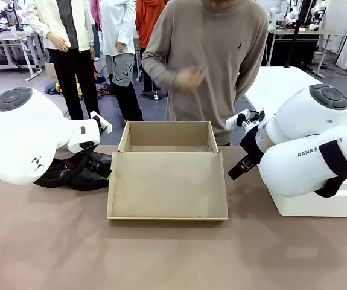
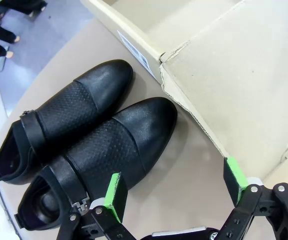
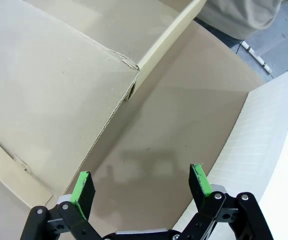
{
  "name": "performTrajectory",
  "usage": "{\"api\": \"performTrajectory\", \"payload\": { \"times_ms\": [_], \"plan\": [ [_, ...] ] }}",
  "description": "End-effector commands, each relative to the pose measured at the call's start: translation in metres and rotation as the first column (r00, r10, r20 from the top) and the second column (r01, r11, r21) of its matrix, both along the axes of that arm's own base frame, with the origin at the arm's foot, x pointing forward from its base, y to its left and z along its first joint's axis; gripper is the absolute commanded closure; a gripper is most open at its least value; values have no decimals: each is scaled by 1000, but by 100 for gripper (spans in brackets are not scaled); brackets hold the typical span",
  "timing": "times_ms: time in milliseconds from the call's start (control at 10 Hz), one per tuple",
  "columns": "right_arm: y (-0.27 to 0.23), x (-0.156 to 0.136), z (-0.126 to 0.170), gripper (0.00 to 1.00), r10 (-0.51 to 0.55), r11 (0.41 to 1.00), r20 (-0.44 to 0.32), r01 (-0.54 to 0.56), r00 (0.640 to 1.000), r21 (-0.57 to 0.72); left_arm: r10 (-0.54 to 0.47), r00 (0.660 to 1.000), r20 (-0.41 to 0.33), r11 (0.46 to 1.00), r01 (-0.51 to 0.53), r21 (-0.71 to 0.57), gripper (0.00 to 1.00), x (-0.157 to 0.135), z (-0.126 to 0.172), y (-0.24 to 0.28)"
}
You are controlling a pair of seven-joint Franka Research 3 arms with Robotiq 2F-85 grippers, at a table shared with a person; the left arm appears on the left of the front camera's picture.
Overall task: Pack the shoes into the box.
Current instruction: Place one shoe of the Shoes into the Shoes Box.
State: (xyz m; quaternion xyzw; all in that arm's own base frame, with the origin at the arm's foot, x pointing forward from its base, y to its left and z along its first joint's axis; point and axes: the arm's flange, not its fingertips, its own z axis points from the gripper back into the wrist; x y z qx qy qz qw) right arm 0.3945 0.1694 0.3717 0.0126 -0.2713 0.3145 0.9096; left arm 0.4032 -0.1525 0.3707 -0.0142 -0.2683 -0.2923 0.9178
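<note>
The box (image 1: 167, 136) stands open in the middle of the table, with its flat lid (image 1: 167, 184) folded down toward me. The shoes (image 1: 79, 173), glossy black with buckled straps, lie side by side left of the box, partly behind my left arm. In the left wrist view my left gripper (image 2: 173, 170) hovers open above the table, beside the toe of the nearer shoe (image 2: 116, 145) and near the lid's corner (image 2: 244, 75); the other shoe (image 2: 76, 110) lies beyond. My right gripper (image 3: 139, 172) is open over bare table, between the lid (image 3: 48, 75) and a white block.
A white rectangular block (image 1: 324, 202) sits at the right under my right arm, close to the box (image 3: 264, 130). A person stands at the far side with a hand (image 1: 188, 78) raised above the box. Bare brown table (image 1: 161, 254) lies in front of the lid.
</note>
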Motion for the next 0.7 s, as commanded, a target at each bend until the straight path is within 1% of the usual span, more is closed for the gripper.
{"api": "performTrajectory", "payload": {
  "times_ms": [0,600],
  "plan": [
    [0,0,0,0,0,1000,1,0,1000,1,1,1000,0,1000,-1,0,0,0,0,0],
    [0,0,0,0,0,1000,1,0,1000,1,1,1000,0,1000,-1,0,0,0,0,0]
  ]
}}
